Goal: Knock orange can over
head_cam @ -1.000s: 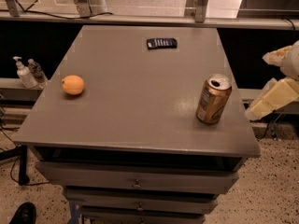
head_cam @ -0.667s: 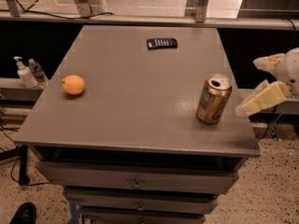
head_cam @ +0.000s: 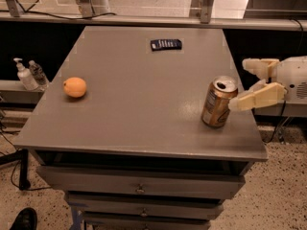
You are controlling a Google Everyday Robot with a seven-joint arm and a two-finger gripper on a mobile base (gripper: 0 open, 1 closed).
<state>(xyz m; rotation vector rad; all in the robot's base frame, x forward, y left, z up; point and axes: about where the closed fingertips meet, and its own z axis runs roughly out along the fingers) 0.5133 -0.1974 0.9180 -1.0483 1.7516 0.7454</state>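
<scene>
Orange can (head_cam: 219, 102) stands upright at the bench's (head_cam: 144, 109) 4 o'clock. Pincer (head_cam: 238, 84), released, sits at the can's 3 o'clock, its lower finger (head_cam: 254, 98) close to the can's side.

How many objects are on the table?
3: the orange fruit near the left edge, a dark flat object at the far side, the orange can near the right edge. The open gripper is right of it.
</scene>
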